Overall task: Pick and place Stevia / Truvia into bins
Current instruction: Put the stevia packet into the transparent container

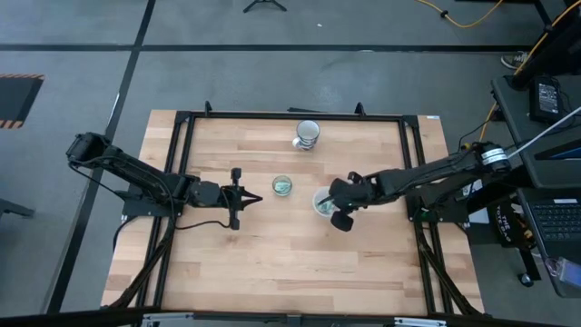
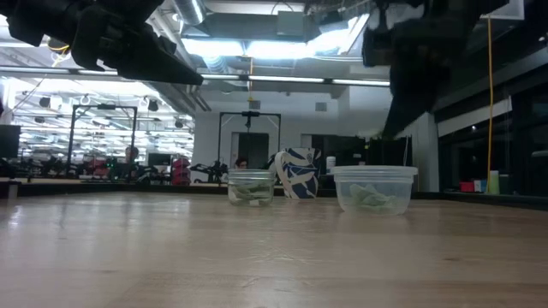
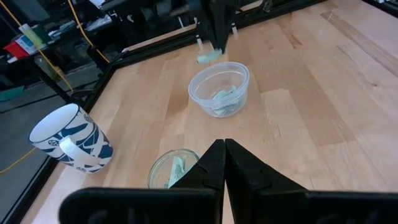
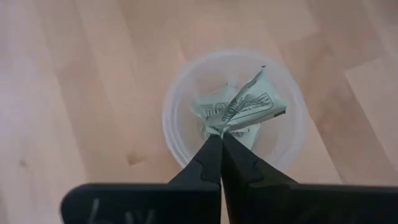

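**Right claw pinching a packet over the plastic cup**

The bench (image 1: 272,263) is carrying three vessels, and both arms are hanging above it. The mug (image 3: 71,140), white with blue leaf shapes, is standing toward the far edge, apart from the others. The plastic cup (image 4: 177,124), wide and translucent, is sitting right of centre with several green-and-white packets lying inside. The glass (image 1: 282,186), narrower, is standing just left of it and is also holding a few packets.

The right claw (image 4: 221,138) is closing its tips on one crumpled packet (image 4: 245,107), gripping it by a corner directly above the plastic cup's mouth. The packet is showing dark print, too small to read.

The left claw (image 3: 224,144) is hovering left of the glass with its fingers pressed together, holding nothing.
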